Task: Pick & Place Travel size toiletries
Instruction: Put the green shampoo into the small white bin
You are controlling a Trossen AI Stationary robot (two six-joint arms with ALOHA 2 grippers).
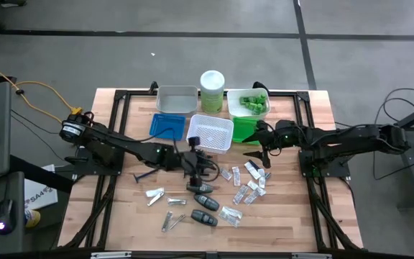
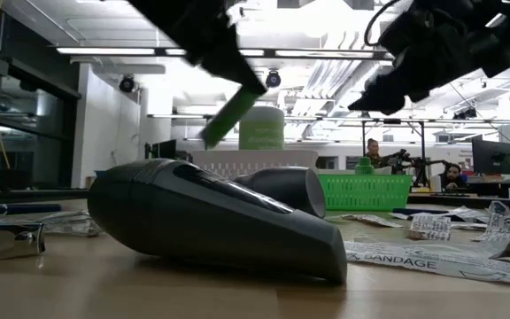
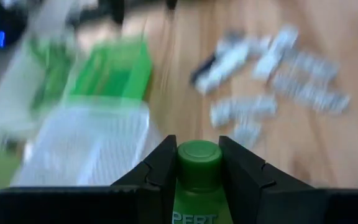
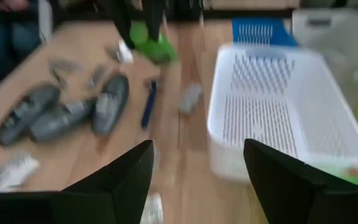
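1. The wooden tabletop (image 1: 121,216) is seen carrying trays along its far edge and small toiletries spread over its middle and near part.
2. A white tray (image 1: 210,134) is set near the middle of the far half, with a blue tray (image 1: 167,125) just beside it.
3. The left gripper (image 3: 197,163) is held above the tabletop's middle, its fingers (image 3: 160,168) closed on a green tube (image 3: 198,168), which is lifted clear of the wood.
4. The right gripper (image 4: 197,168) is held near the white tray, its fingers spread wide and holding nothing.
5. Dark grey oval cases (image 1: 205,203) are laid near the near edge, with clear packets (image 1: 249,183) beside them and a blue razor (image 1: 144,175) apart.
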